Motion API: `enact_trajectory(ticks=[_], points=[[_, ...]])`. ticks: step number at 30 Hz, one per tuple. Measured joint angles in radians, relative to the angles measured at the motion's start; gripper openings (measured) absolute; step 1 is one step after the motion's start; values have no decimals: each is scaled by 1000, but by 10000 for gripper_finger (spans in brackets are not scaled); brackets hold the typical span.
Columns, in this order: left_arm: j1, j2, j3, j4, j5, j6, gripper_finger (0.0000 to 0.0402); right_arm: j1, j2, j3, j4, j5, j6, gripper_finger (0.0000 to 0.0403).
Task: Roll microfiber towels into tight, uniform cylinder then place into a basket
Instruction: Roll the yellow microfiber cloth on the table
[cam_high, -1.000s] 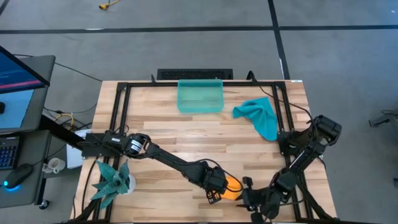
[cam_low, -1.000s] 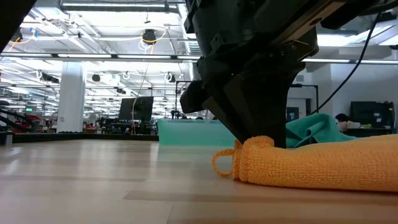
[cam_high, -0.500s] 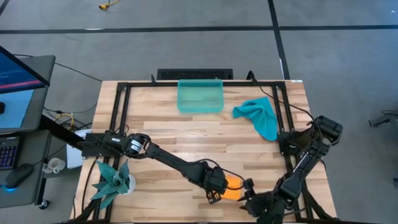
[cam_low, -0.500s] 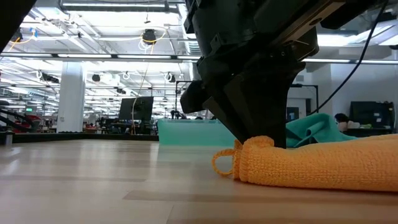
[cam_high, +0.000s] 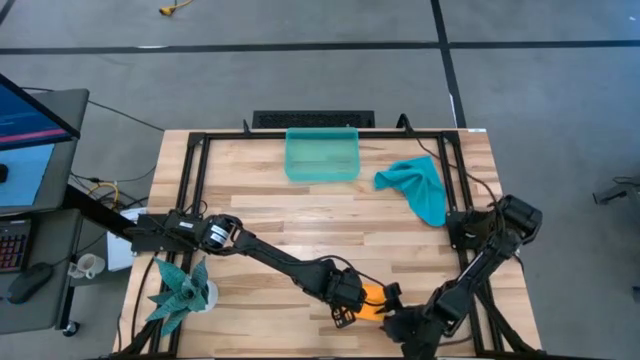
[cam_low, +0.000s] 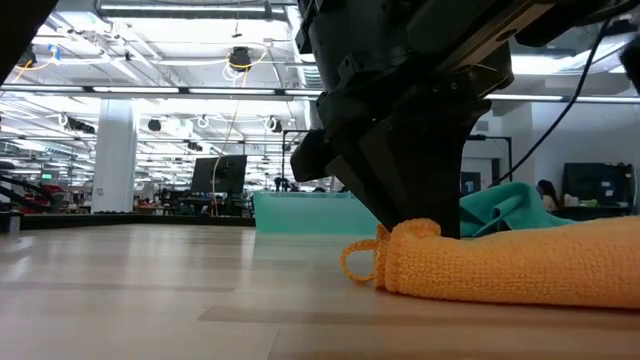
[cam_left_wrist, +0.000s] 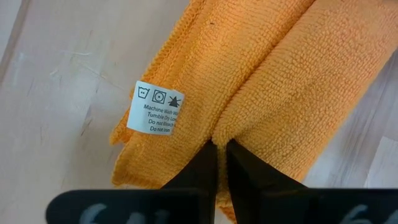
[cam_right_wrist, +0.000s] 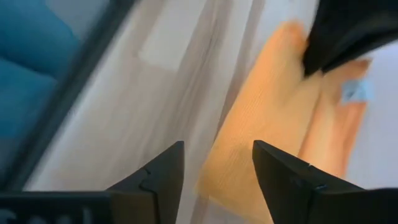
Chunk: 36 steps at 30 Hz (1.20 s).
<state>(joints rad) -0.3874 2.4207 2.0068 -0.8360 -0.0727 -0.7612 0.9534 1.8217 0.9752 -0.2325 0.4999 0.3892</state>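
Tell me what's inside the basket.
The basket looks empty in the high view. The orange towel and blue towel lie outside it. Nothing covers it.

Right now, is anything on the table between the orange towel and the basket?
No. In the high view, only bare wood lies between the orange towel and the basket. The teal towel sits off to the side of that stretch.

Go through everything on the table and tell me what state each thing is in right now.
orange towel: folded, lying on the table, pinched at one end by the left gripper.
teal towel: crumpled, unrolled, beside the basket.
basket: upright, nothing in it.
left gripper: shut on the orange towel.
right gripper: open, at the orange towel's other end.
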Motion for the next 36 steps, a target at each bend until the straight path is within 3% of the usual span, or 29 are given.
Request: enact_trajectory(ticks=[8,16,24,31,36], points=[[0,0,0,-1,0,4,18,-18,104,6,-16,-7,103,215],[-5,0,0,14,-30,94,23,-20,117,8,-30,-2,194,198],[-30,1,-1,33,-88,259,69,-29,118,5,-23,-1,196,162],[-38,2,-1,34,-109,283,124,-29,118,2,-14,6,210,140],[-38,0,0,17,-107,358,141,-30,118,2,-24,7,263,122]])
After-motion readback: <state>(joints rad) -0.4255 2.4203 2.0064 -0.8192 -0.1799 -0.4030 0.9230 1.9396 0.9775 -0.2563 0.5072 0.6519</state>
